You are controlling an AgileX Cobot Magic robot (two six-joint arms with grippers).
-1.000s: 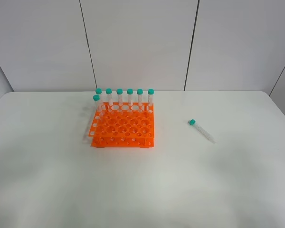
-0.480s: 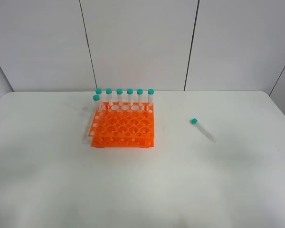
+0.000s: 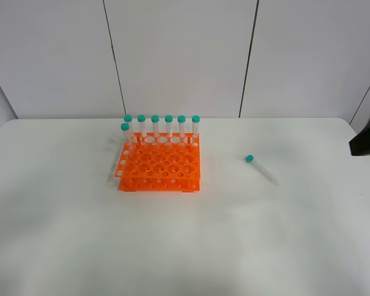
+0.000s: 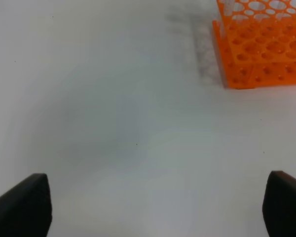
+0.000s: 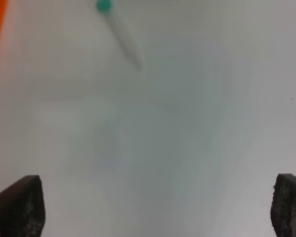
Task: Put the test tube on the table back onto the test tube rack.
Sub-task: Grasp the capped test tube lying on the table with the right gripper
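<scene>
Approach is judged to be the step in hand, since nothing is gripped yet. The test tube [image 3: 262,170] is seen lying on its side on the white table [image 3: 185,246], well apart from the orange test tube rack [image 3: 160,184] and to the right of it in the high view. Its teal cap [image 3: 249,158] is turned toward the far edge and its tapered tip toward the near one. Seven matching tubes [image 3: 169,126] are held upright in the rack: six along the back row and one at the left end of the next row. Many holes are left free. The right gripper [image 5: 153,207] is shown with its jaws spread wide and nothing between them, and the lying tube is caught near the edge of that wrist view, ahead of the fingertips. Only a dark part of the right arm [image 3: 367,142] is seen at the right edge of the high view. The left gripper [image 4: 153,210] is likewise spread and empty, held over bare table with a corner of the rack in sight. For the next move, the right gripper would probably need to be brought over the tube, turned so that the jaws straddle the slim body crosswise, and lowered close to the tabletop before being closed. A hold near the cap is judged best for later uprighting, since the tube may roll if nudged.
</scene>
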